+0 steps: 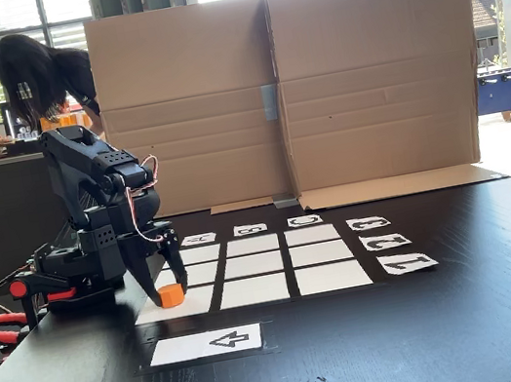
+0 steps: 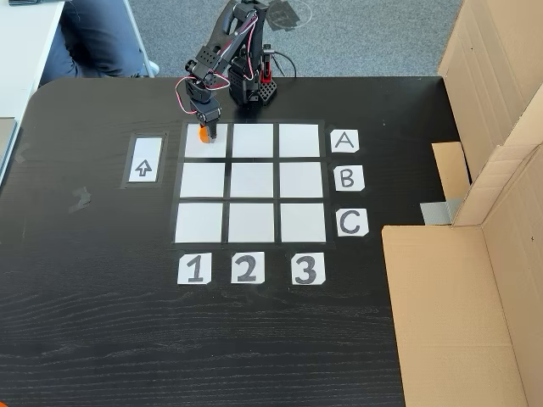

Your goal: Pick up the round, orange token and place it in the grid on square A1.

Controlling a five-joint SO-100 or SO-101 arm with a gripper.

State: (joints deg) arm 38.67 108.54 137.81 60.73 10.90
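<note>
The orange token sits low on square A1, the near-left corner cell of the grid in a fixed view. My black gripper reaches straight down over it, a finger on each side, shut on the token. Seen from above in a fixed view, the gripper covers most of the token, which shows as an orange sliver at the top of square A1, the grid's top-left cell. Whether the token touches the paper I cannot tell.
A white arrow card lies in front of the grid. Letter cards A, B, C and number cards 1, 2, 3 edge the grid. Cardboard walls stand behind the table. The arm's base has red clamps. A person is behind.
</note>
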